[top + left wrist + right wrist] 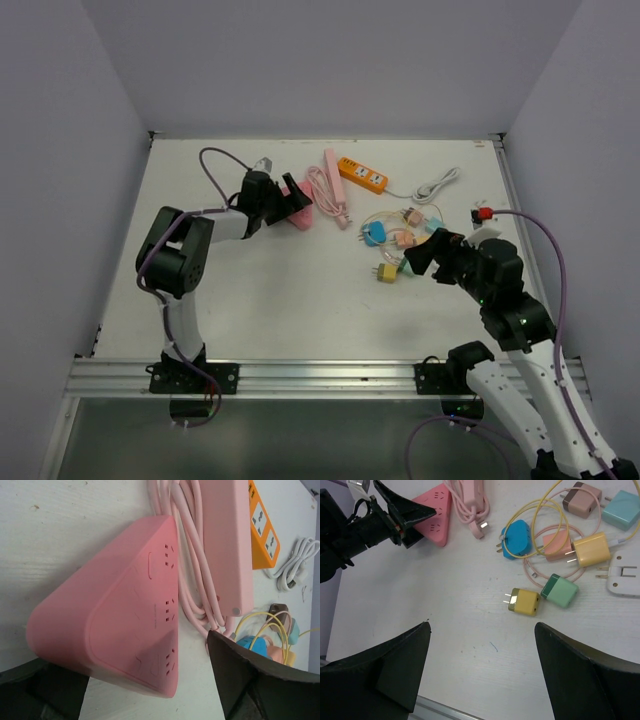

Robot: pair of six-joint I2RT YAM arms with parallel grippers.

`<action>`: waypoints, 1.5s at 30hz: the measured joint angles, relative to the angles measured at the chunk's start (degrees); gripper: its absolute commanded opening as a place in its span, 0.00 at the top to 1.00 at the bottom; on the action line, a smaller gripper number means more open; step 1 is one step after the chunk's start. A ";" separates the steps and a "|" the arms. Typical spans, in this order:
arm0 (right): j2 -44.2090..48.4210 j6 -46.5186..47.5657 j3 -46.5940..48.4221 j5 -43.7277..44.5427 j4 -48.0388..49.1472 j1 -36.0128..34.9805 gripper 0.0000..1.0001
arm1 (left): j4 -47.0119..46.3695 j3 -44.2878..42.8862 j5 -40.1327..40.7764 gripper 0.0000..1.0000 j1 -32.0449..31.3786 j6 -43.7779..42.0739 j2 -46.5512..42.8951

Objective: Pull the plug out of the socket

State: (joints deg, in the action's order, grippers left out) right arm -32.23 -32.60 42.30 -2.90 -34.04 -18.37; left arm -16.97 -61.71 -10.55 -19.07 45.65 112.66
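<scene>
The pink triangular socket [298, 212] [125, 610] [434, 517] lies on the table at the back left. No plug sits in the holes on its face. My left gripper [290, 200] [125, 647] is open, one finger on each side of the socket, and the right finger [240, 675] stands clear of it. A pink cord's plug [482, 526] [345, 218] lies loose on the table just right of the socket. My right gripper [425, 255] [481, 625] hovers open over bare table with nothing between its fingers.
A long pink power strip [334, 185] with its coiled cord lies beside the socket, with an orange strip [362, 175] and a white cable [435, 185] behind. Loose chargers lie at centre right: blue [374, 234], yellow [387, 272], green [560, 591] and a white adapter [622, 572].
</scene>
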 measured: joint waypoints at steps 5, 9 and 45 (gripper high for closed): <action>0.98 1.84 3.69 2.82 -2.97 0.00 0.09 | 2.60 1.14 0.90 0.00 0.09 -1.18 -2.27; 1.36 4.02 7.50 6.60 -5.57 0.02 0.07 | 8.59 3.91 3.85 0.00 0.09 -2.80 -7.45; 12.37 22.86 33.68 34.95 -15.37 0.00 0.01 | 51.93 -11.45 35.39 0.00 0.70 -24.81 -82.49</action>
State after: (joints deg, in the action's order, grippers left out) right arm -19.86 -9.74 75.99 32.05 -49.41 -18.37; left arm 34.96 -73.17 24.84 -18.37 20.84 30.17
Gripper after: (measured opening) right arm 0.986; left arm 0.994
